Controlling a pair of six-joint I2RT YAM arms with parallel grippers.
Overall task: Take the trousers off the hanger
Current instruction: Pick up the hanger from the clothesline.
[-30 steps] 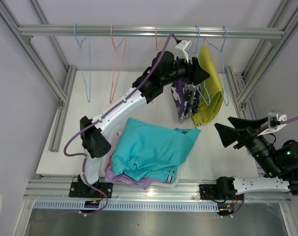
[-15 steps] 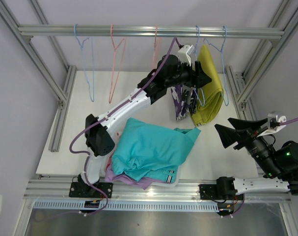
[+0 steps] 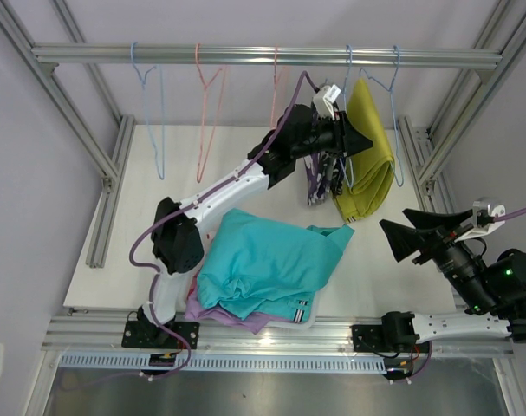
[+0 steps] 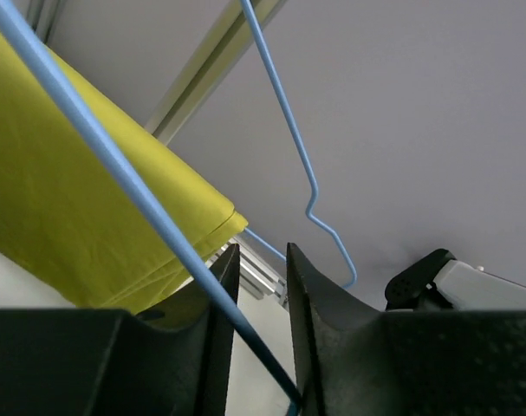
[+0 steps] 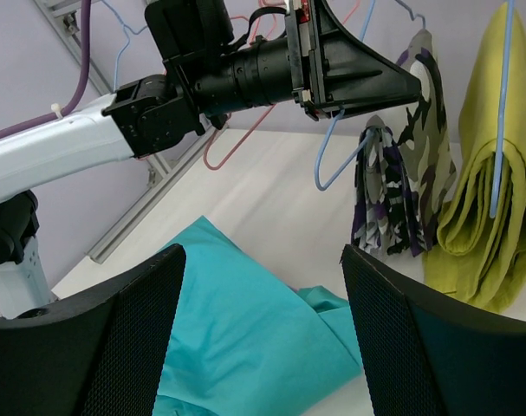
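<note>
The left gripper (image 4: 263, 253) has its smooth black jaws narrowed to a slim gap around a thin blue wire hanger (image 4: 141, 195). Just beside it hang the folded camouflage trousers (image 5: 401, 191) and the smooth mustard trousers (image 5: 470, 217). The mesh-faced right gripper (image 5: 263, 250) gapes wide and holds nothing.

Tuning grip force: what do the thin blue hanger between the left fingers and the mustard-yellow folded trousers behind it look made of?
Thin blue hanger: likely coated metal wire, smooth; slim round section, tight bends. Plastic possible.
Mustard-yellow folded trousers: matte cloth, probably cotton; soft layered folds, crisp hem.
</note>
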